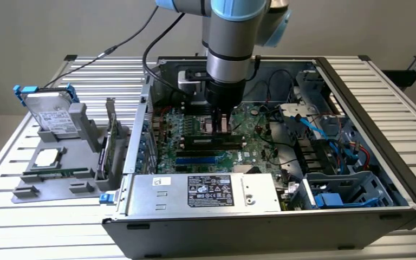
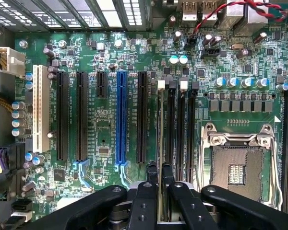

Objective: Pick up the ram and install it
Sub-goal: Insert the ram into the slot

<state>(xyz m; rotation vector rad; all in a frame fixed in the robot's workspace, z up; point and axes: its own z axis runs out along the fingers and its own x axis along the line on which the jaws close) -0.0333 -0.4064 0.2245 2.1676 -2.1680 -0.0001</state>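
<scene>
Inside the open computer case [image 1: 378, 132], the gripper [image 2: 160, 168] has its jaws clamped on the ram [image 2: 159, 127], seen edge-on. The stick's long axis runs parallel to the black memory slots [image 2: 181, 129], seemingly lined up over the outermost one; whether it is seated cannot be told.

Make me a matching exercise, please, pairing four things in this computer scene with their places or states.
Things:
1. ram
2. CPU socket
3. hard drive
4. power supply

Places or states:
A. outside the case, at the exterior view's left
B. bare, nothing seated in it
C. held in the gripper
D. inside the case, along the wall nearest the exterior camera

Pairs: 1-C, 2-B, 3-A, 4-D.
</scene>
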